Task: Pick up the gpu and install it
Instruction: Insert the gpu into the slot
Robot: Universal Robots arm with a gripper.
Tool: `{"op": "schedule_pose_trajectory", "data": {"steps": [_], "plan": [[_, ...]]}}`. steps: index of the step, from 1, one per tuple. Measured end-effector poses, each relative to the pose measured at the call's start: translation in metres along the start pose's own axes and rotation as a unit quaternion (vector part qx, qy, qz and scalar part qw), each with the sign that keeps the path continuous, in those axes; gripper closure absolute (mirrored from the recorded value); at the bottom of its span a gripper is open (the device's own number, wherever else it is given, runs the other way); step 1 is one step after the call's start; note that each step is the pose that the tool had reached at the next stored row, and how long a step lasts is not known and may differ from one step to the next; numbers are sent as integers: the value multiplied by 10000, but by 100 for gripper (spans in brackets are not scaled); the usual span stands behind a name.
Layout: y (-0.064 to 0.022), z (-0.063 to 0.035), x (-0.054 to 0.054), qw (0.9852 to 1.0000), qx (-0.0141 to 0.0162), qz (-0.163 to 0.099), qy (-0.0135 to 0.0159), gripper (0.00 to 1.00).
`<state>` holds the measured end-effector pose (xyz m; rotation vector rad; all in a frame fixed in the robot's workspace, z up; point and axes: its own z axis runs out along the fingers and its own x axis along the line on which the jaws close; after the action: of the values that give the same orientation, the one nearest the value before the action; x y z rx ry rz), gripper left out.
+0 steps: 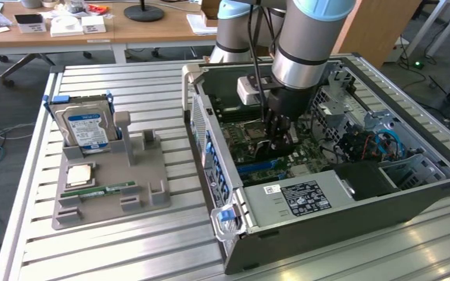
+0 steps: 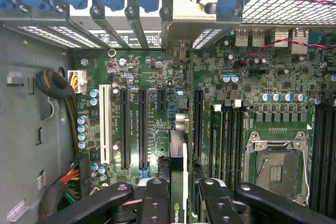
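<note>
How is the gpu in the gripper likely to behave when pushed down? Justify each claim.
The gpu is a thin board held on edge by the gripper, so probably stiff and light, yet apt to tilt sideways. Its bare circuit edge looks fragile; a skewed push against the motherboard could damage it.

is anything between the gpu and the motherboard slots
Nothing visible does. The gripper holds the gpu edge-on over the motherboard; the long slots beside it are bare, and the cable bundle lies off at the case wall.

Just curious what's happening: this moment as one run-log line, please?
gripper shut on gpu | gpu edge-on over motherboard slots | inside open computer case
</note>
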<state>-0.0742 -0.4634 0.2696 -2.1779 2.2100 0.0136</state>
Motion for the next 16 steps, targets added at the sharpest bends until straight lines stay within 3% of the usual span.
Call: {"op": "schedule_pose_trajectory", "data": {"steps": [16], "plan": [[39, 3, 0, 10000, 0, 0, 0, 74]]}}
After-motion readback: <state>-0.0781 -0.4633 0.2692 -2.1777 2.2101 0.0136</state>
